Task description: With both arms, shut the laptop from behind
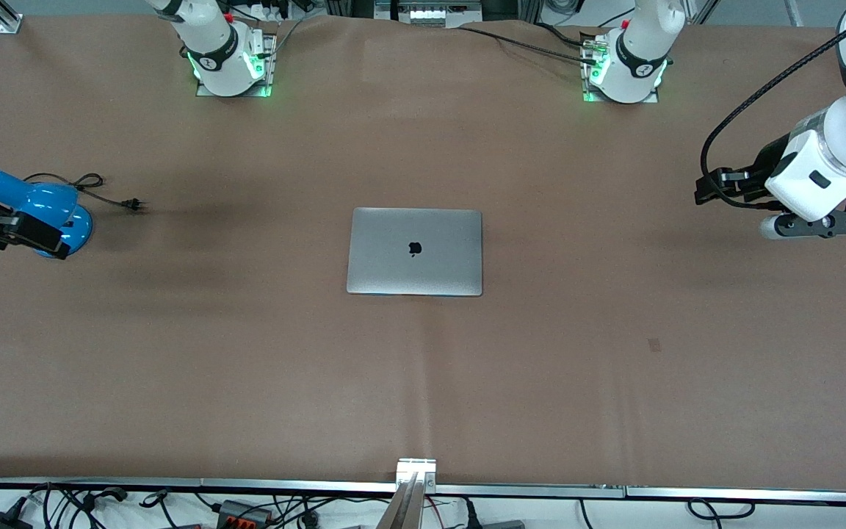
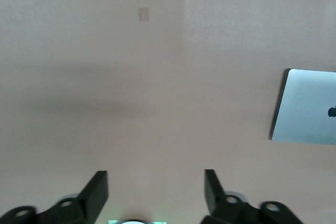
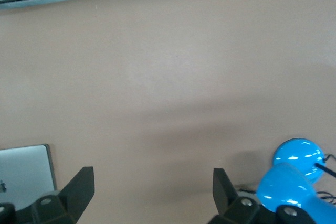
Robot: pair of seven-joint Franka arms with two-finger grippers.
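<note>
We see the laptop [image 1: 415, 251] lying shut and flat on the brown table [image 1: 247, 367], about midway between the two arms' ends, its lid up with the dark logo showing. Nothing touches it.

We find the left gripper [image 2: 156, 192] raised over bare table at the left arm's end, well apart from the laptop. Its fingers [image 2: 96, 190] stand wide apart with nothing between them. In the left wrist view the laptop's corner shows at the edge, clear of the fingers.

We find the right gripper [image 3: 153, 190] raised at the right arm's end of the table, over the area of the blue lamp [image 1: 48, 209]. Its fingers [image 3: 81, 184] are likewise spread wide and hold nothing. In the right wrist view the lamp's glossy blue body sits just beside one finger; we cannot tell whether they touch. A corner of the laptop shows by the other finger, farther off.

The lamp's black cord [image 1: 100, 192] trails across the table toward the laptop and ends in a plug [image 1: 134, 204], well apart from the laptop.
</note>
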